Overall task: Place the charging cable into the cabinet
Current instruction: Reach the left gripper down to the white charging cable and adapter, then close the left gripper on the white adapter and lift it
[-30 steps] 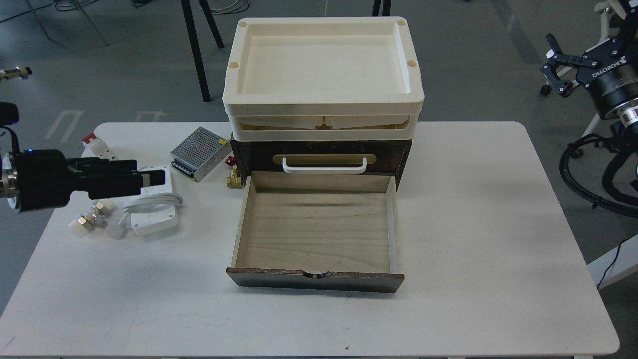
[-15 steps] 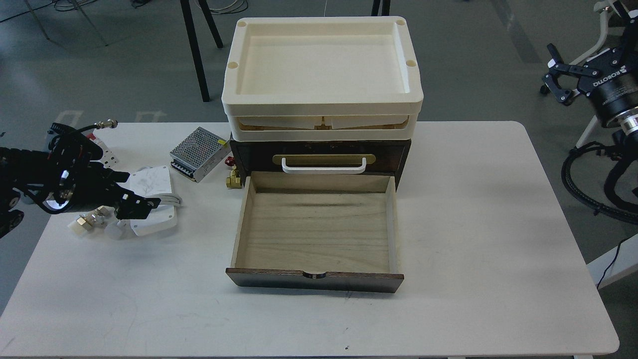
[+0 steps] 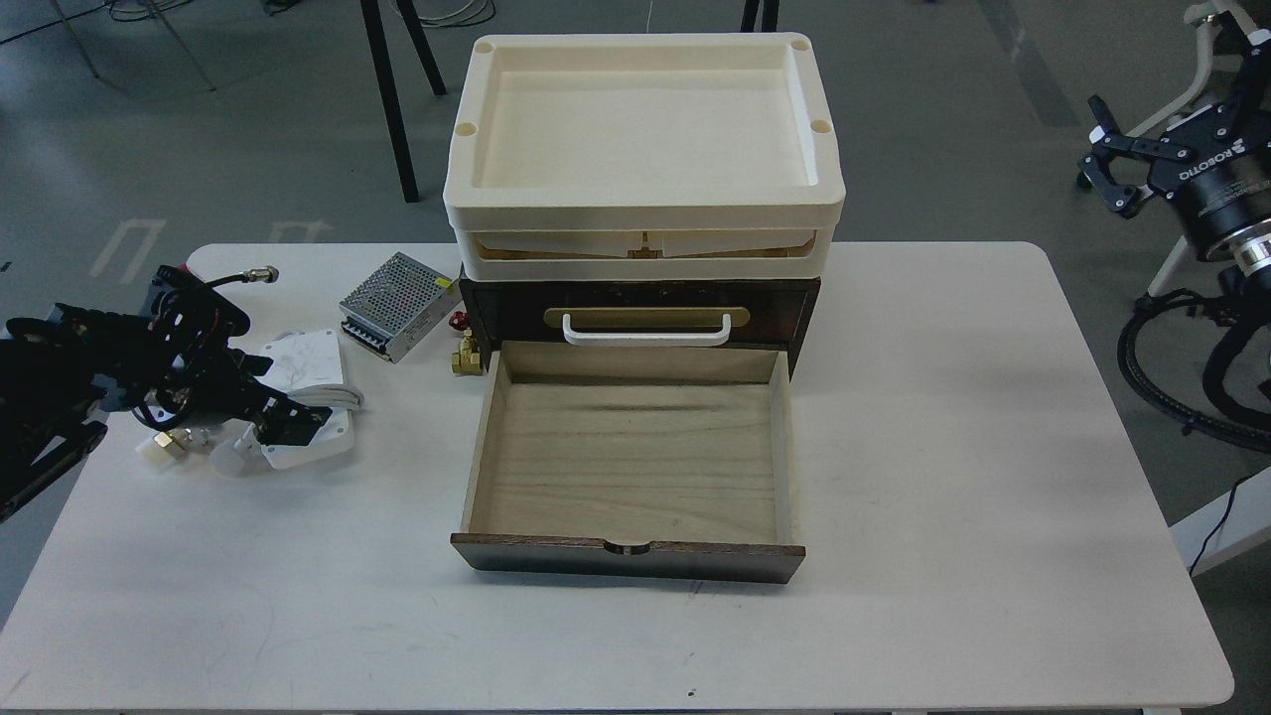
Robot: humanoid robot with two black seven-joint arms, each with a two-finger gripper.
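Note:
The charging cable lies at the table's left: a white adapter brick with grey-white cable looped at its far side and a white plug to its left. My left gripper is low over the brick's top, still a little way above it; its dark fingers cannot be told apart. The dark brown cabinet stands mid-table with a white handle, a cream tray top, and its pale wood drawer pulled open and empty. My right gripper is open, off the table at upper right.
A silver perforated power supply box and a flat white piece lie behind the cable. Brass fittings sit by the cabinet's left corner. Small white-and-brass fittings lie under my left arm. Black hoses hang at right.
My left arm has turned its wrist and come down and right, bringing the gripper above the adapter brick. My right gripper has shifted slightly at upper right. The drawer has not moved.

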